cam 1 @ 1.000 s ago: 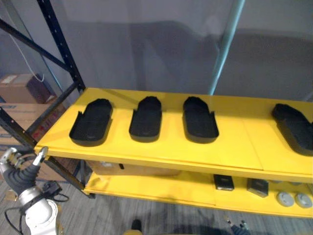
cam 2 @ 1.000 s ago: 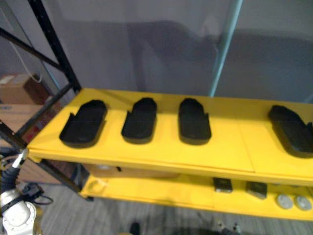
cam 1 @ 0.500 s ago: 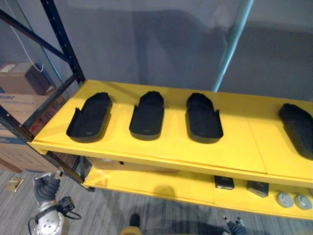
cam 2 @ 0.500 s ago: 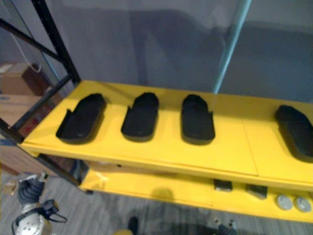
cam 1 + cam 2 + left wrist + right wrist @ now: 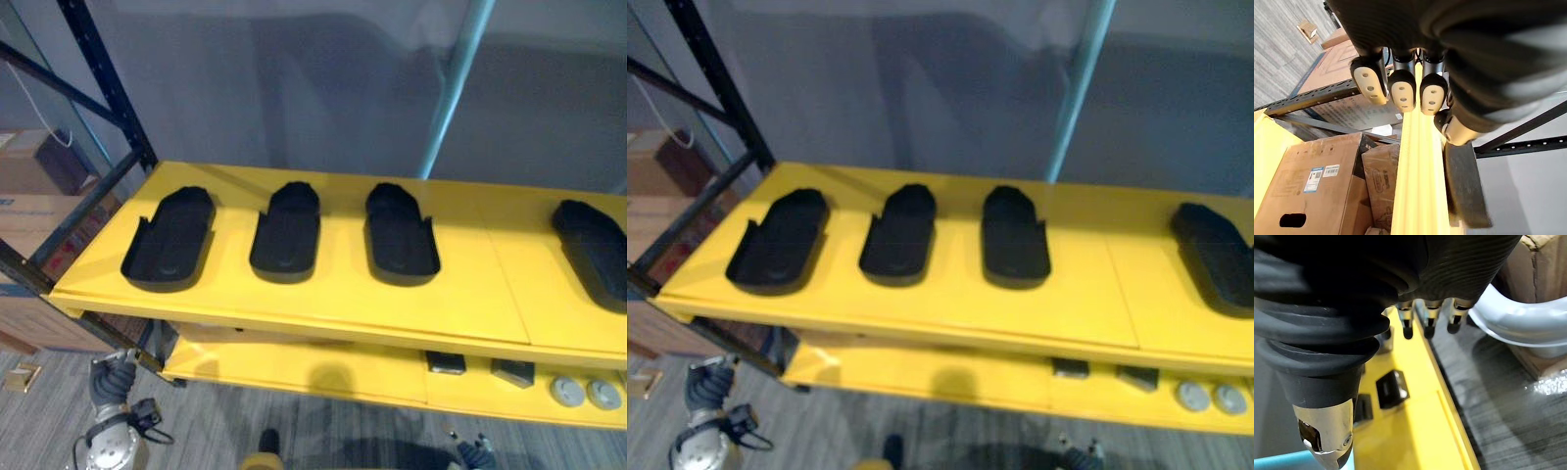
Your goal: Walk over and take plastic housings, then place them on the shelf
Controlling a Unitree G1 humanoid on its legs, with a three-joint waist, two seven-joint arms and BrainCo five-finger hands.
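Four black plastic housings lie flat on the yellow shelf (image 5: pixel 460 299). Three lie side by side at the left: one (image 5: pixel 168 240), a second (image 5: pixel 286 230) and a third (image 5: pixel 400 233). The fourth (image 5: pixel 593 250) sits apart at the right end. My left hand (image 5: pixel 108 377) hangs below the shelf's left front corner. In its wrist view its fingers (image 5: pixel 1402 90) are curled with nothing in them, beside the yellow shelf edge (image 5: pixel 1415 196). My right hand (image 5: pixel 475 452) hangs low at the bottom, its fingers (image 5: pixel 1427 320) straight and holding nothing.
A lower yellow shelf (image 5: pixel 323 372) carries small black boxes (image 5: pixel 446 362) and round silver discs (image 5: pixel 585 394). A black rack upright (image 5: pixel 103 83) and cardboard boxes (image 5: pixel 29 211) stand at the left. A teal post (image 5: pixel 453 93) rises behind the shelf.
My left hand has dropped from the level of the shelf's front edge to well below it. The view has shifted slightly; the housings lie as before.
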